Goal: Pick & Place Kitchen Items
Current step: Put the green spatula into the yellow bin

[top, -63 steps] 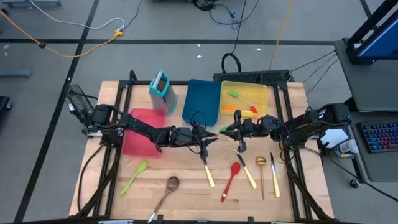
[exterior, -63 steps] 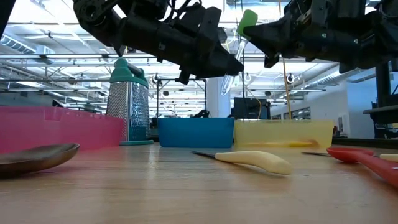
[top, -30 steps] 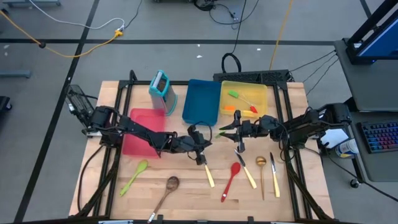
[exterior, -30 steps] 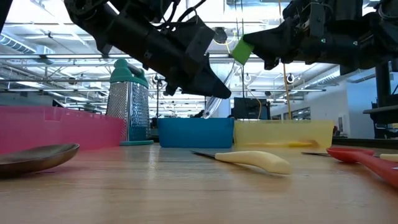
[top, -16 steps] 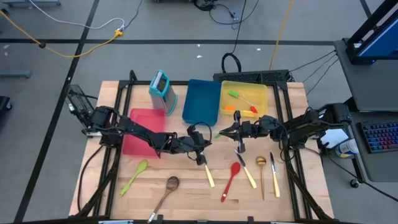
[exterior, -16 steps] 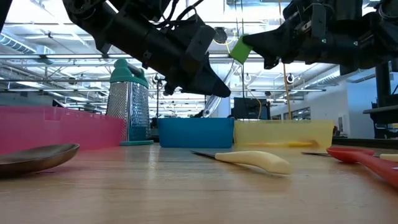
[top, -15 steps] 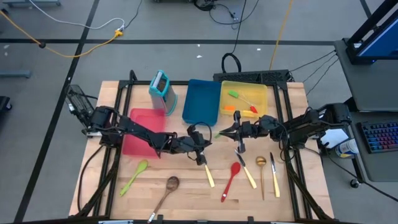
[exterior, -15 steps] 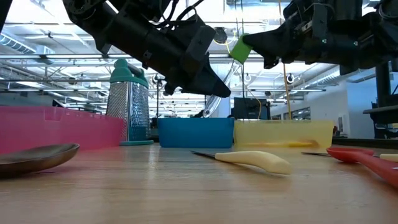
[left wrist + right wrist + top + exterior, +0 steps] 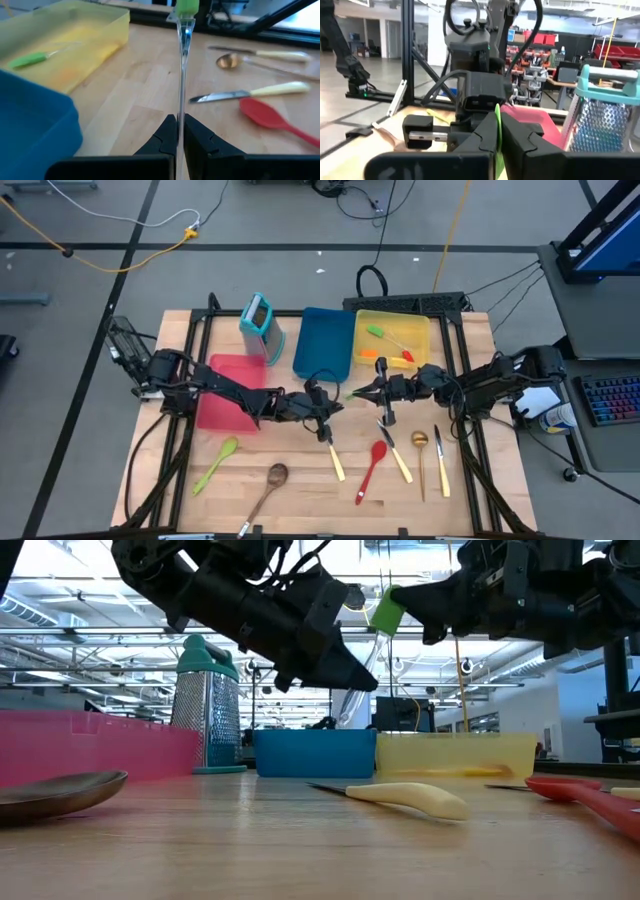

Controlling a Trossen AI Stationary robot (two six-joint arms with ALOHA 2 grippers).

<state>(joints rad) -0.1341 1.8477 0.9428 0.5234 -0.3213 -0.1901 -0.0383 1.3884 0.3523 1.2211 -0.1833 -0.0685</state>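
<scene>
A mini spatula with a green head (image 9: 385,610) and a clear handle (image 9: 181,75) hangs in the air above the table's middle (image 9: 350,395), between my two grippers. My left gripper (image 9: 333,404) (image 9: 180,131) reaches in from the left and is shut on the handle. My right gripper (image 9: 366,391) (image 9: 498,131) comes from the right and is shut on the green head. More utensils lie on the wood in front: a green spoon (image 9: 218,460), a wooden spoon (image 9: 268,485), a red spoon (image 9: 372,468), a gold spoon (image 9: 420,452) and cream-handled knives (image 9: 335,460). My left gripper pinches the clear handle at its free end (image 9: 180,112) between both fingers. It comes from the table's left, with the fingers lying along the handle. The spatula is lifted clear and slants up away from it. My right gripper pinches the green head (image 9: 497,117) between its two fingers, coming roughly level from the table's right. The head stands edge-on between the fingers, clear of the table.
Behind the grippers stand a yellow tray (image 9: 420,330) holding a green and an orange spatula, a blue tray (image 9: 325,340), a red tray (image 9: 225,395) under the left arm, and a teal upright grater (image 9: 258,320). A cream-handled knife (image 9: 405,797) lies below the held spatula.
My left gripper has edged a little down. The spatula's green head has sunk slightly with it. Both grippers have closed on the spatula.
</scene>
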